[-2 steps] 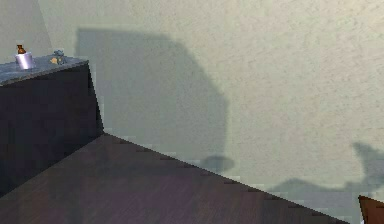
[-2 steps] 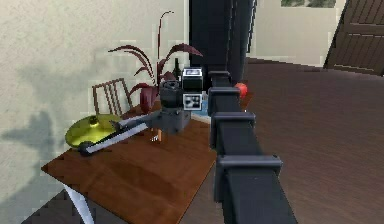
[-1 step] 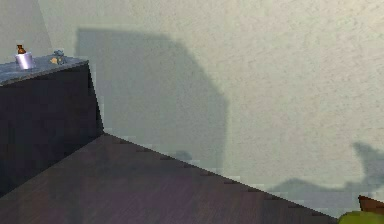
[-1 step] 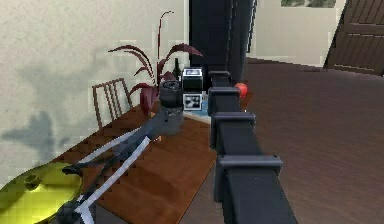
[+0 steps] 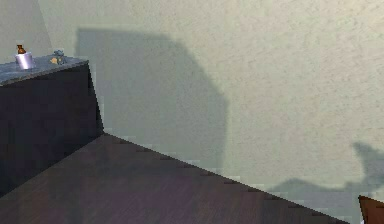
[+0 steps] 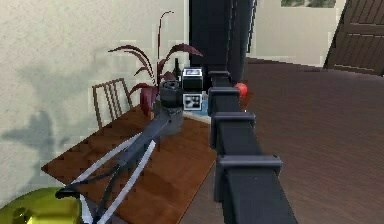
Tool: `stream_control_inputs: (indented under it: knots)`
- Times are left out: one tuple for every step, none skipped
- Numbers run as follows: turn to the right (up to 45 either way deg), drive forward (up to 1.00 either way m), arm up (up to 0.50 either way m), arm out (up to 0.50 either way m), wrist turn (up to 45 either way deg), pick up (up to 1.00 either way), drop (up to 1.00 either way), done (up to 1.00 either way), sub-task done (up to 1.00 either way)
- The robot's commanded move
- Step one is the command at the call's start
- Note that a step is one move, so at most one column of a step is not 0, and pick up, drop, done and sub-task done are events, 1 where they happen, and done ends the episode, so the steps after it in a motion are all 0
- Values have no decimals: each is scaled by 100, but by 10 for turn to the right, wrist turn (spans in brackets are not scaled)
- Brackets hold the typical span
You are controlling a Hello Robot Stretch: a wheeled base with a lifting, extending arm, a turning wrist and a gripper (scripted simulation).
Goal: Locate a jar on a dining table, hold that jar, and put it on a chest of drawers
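The fingers (image 6: 125,150) reach out at the wooden dining table, near a yellow-green round thing (image 6: 38,207). I cannot tell how open they are, or whether they hold anything.

I saw a red-leaved plant (image 6: 149,94). Left of it stood a wooden chair (image 6: 110,84); well to its right, a dark panelled door (image 6: 360,35).

Arm (image 6: 245,150): dark segmented bar, extended outward. Gripper (image 6: 88,195): dark body, two thin fingers slanting lower-left; contents cannot be told.
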Motion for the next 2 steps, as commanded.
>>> stream_control_inputs:
  knots:
    - [0, 0, 0, -22, 0, 0, 0, 0, 0]
    - [-450, 0, 0, 0, 0, 0, 0, 0, 0]
